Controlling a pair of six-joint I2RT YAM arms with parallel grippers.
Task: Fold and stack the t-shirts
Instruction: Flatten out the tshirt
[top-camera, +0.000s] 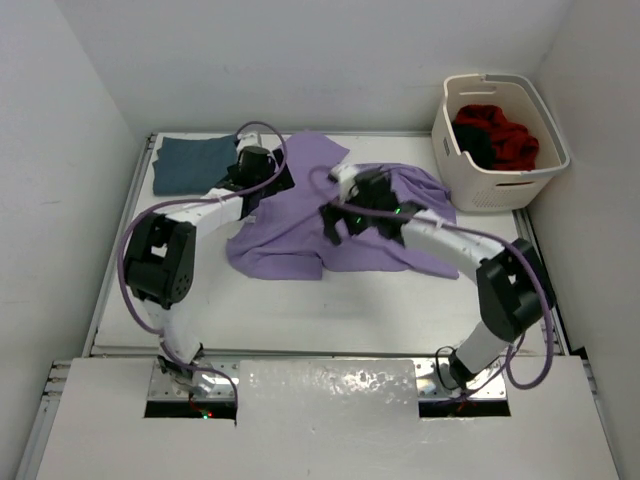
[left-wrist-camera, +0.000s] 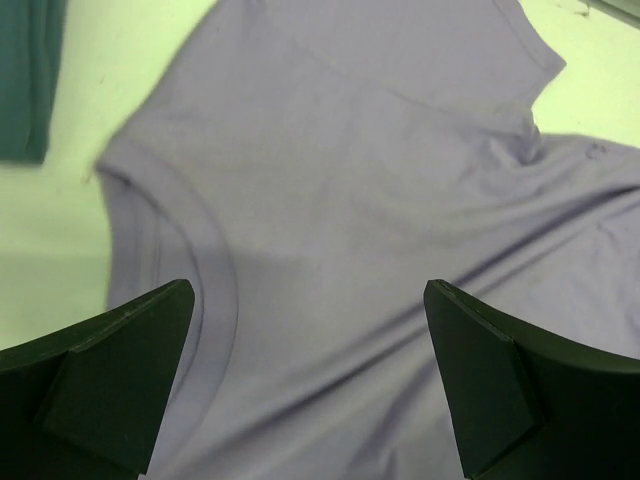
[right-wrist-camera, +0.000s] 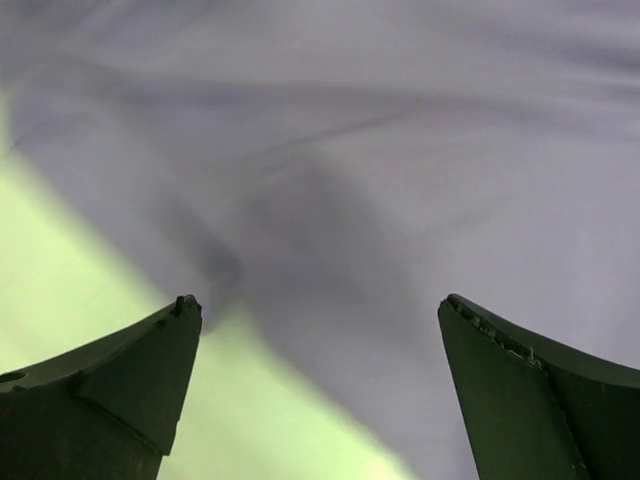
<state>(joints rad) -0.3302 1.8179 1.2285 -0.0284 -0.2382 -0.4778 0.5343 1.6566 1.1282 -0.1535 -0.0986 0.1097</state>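
A lavender t-shirt (top-camera: 300, 235) lies crumpled across the middle of the table. A teal-blue t-shirt (top-camera: 195, 163) lies folded at the far left corner, its edge (left-wrist-camera: 25, 80) showing in the left wrist view. Red and black t-shirts (top-camera: 500, 135) fill the basket. My left gripper (top-camera: 262, 190) hovers open over the lavender shirt's left part (left-wrist-camera: 330, 180), near its collar band (left-wrist-camera: 215, 300). My right gripper (top-camera: 338, 225) hangs open above the shirt's middle, over a cloth edge (right-wrist-camera: 400, 200) and bare table. Neither gripper holds anything.
A cream laundry basket (top-camera: 500, 190) stands at the far right corner. White walls close in the table at the back and both sides. The table's near strip (top-camera: 330, 310) in front of the shirt is bare white surface.
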